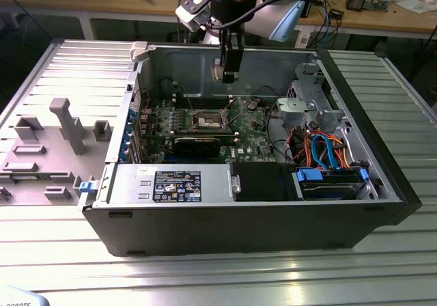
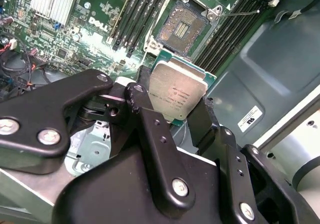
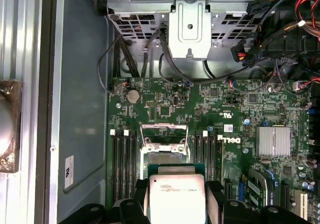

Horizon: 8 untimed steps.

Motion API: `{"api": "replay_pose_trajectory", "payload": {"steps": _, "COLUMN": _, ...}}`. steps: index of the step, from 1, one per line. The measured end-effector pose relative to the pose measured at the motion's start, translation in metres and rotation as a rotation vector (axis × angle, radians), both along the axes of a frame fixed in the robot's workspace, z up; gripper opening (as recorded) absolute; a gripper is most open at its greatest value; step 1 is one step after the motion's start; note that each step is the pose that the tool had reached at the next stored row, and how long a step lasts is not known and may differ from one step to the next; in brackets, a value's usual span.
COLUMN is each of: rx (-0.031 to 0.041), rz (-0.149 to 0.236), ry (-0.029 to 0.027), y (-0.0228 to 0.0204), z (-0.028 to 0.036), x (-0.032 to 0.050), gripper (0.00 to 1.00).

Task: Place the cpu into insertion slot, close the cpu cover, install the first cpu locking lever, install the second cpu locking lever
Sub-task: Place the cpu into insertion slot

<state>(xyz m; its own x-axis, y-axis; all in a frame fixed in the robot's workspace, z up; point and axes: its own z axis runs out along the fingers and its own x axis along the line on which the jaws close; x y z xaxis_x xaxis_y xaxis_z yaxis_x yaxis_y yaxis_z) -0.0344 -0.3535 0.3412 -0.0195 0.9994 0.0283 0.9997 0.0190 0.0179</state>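
The claw (image 2: 172,104) is clamped on the cpu (image 2: 177,93), with its black fingers (image 2: 150,129) pressing two opposite edges of the chip. Below the claw, the insertion slot (image 2: 182,26) lies uncovered on the green motherboard (image 2: 95,9). The chip is not touching the slot.

The small flat square cpu (image 3: 177,199) has a dull silvery metal top edged in green; the metal gripper (image 2: 174,95) on it is matt black. The square insertion slot (image 2: 181,26) has a dark brownish, gold-speckled centre and a silvery rim. The circuit-patterned motherboard (image 3: 165,109) is green, its long narrow memory slots (image 3: 122,159) black. A finned heatsink block (image 3: 273,141) is silver, finely striped. Flat cables (image 1: 319,152) are orange and blue, the computer case (image 1: 239,231) black, the ridged metal table (image 1: 205,279) pale grey.
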Motion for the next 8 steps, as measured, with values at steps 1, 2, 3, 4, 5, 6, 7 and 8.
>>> {"api": "replay_pose_trajectory", "payload": {"steps": 1, "rx": 0.0, "rz": -0.003, "ry": -0.0007, "y": 0.0003, "z": -0.0011, "x": -0.0006, "gripper": 0.54}}
{"api": "replay_pose_trajectory", "payload": {"steps": 2, "rx": 0.0002, "rz": -0.005, "ry": -0.0019, "y": 0.0006, "z": -0.0033, "x": -0.0028, "gripper": 0.54}}
{"api": "replay_pose_trajectory", "payload": {"steps": 3, "rx": 0.0001, "rz": -0.005, "ry": -0.0069, "y": 0.0007, "z": -0.0053, "x": -0.0065, "gripper": 0.54}}
{"api": "replay_pose_trajectory", "payload": {"steps": 4, "rx": -0.0001, "rz": -0.005, "ry": -0.0151, "y": 0.0007, "z": -0.0058, "x": -0.0078, "gripper": 0.54}}
{"api": "replay_pose_trajectory", "payload": {"steps": 5, "rx": 0.0001, "rz": -0.005, "ry": -0.0245, "y": 0.0008, "z": -0.0063, "x": -0.0089, "gripper": 0.54}}
{"api": "replay_pose_trajectory", "payload": {"steps": 6, "rx": 0.0001, "rz": -0.005, "ry": -0.0361, "y": 0.0009, "z": -0.0069, "x": -0.0104, "gripper": 0.54}}
{"api": "replay_pose_trajectory", "payload": {"steps": 7, "rx": 0.0003, "rz": -0.006, "ry": -0.0399, "y": 0.0009, "z": -0.0083, "x": -0.0125, "gripper": 0.54}}
{"api": "replay_pose_trajectory", "payload": {"steps": 8, "rx": 0.0001, "rz": -0.007, "ry": -0.0399, "y": 0.0009, "z": -0.0095, "x": -0.0139, "gripper": 0.54}}
